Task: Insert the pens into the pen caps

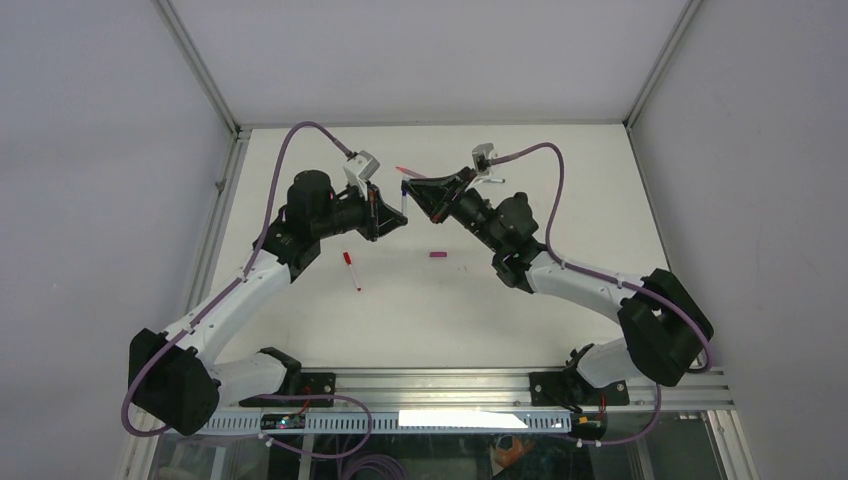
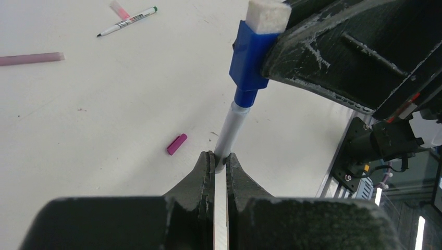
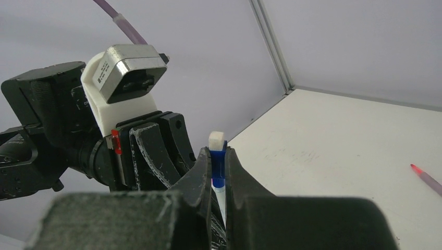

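My left gripper (image 2: 219, 159) is shut on the whitish barrel of a pen (image 2: 232, 127). My right gripper (image 3: 215, 156) is shut on a blue pen cap (image 3: 218, 165) with a white felt top. The pen's upper end sits in the blue cap (image 2: 249, 60), and both are held above the table. In the top view the left gripper (image 1: 388, 212) and right gripper (image 1: 412, 195) meet tip to tip at the back middle. A magenta cap (image 2: 176, 144) lies loose on the table, also seen from above (image 1: 437, 255).
A red-capped pen (image 1: 352, 270) lies in front of the left arm. A pink pen (image 2: 31, 58), a green-ended pen (image 2: 127, 21) and a small pink piece (image 2: 119, 9) lie further back. A red-tipped pink pen (image 3: 427, 178) shows at the right wrist view's edge.
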Robot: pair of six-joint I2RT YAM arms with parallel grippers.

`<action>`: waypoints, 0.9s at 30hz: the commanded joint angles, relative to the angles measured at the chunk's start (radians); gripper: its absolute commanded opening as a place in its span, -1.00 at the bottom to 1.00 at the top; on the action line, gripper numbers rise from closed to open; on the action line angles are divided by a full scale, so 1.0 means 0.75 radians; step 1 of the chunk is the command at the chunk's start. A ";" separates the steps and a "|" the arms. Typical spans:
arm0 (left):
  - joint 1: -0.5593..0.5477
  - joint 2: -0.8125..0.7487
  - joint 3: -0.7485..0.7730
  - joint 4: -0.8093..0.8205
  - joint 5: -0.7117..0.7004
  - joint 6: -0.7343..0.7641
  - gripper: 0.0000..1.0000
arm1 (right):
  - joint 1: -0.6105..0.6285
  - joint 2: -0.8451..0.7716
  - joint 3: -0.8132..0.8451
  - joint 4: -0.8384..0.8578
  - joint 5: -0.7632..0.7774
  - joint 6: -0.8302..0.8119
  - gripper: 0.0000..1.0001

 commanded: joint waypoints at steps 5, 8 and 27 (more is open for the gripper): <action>0.084 -0.069 0.201 0.363 -0.147 0.066 -1.00 | 0.085 -0.001 -0.015 -0.621 -0.312 -0.173 -1.00; 0.086 -0.068 0.202 0.363 -0.146 0.067 -1.00 | 0.087 -0.004 -0.007 -0.666 -0.324 -0.199 -1.00; 0.108 -0.084 0.216 0.445 -0.194 0.073 -1.00 | 0.120 0.072 -0.071 -0.681 -0.350 -0.152 -1.00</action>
